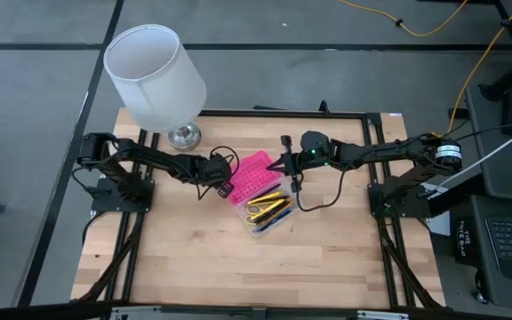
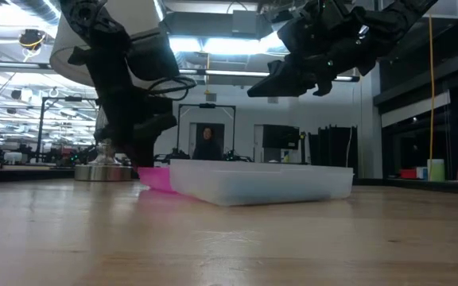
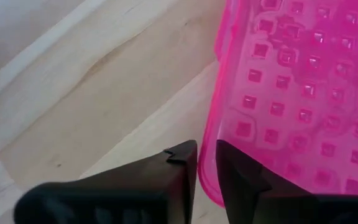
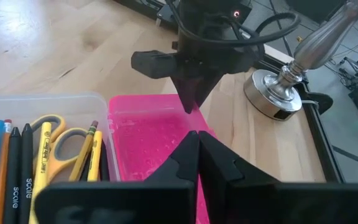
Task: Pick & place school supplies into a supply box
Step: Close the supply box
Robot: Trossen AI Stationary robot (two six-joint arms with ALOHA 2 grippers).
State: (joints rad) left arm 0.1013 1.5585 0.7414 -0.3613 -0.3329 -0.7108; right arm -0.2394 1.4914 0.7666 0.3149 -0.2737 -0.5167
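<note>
the clear supply box (image 1: 269, 216) holds pens, pencils and scissors (image 4: 48, 146); left hand (image 3: 205, 168) pinches its pink lid (image 1: 249, 177), right hand (image 4: 197, 149) closed.

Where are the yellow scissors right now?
The scissors lie inside the clear base of the supply box at the table's middle, among the pens and pencils, beside the open pink lid.

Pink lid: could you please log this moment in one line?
left hand: gripping pink lid edge | right hand: shut, above lid | supplies: in box
</note>
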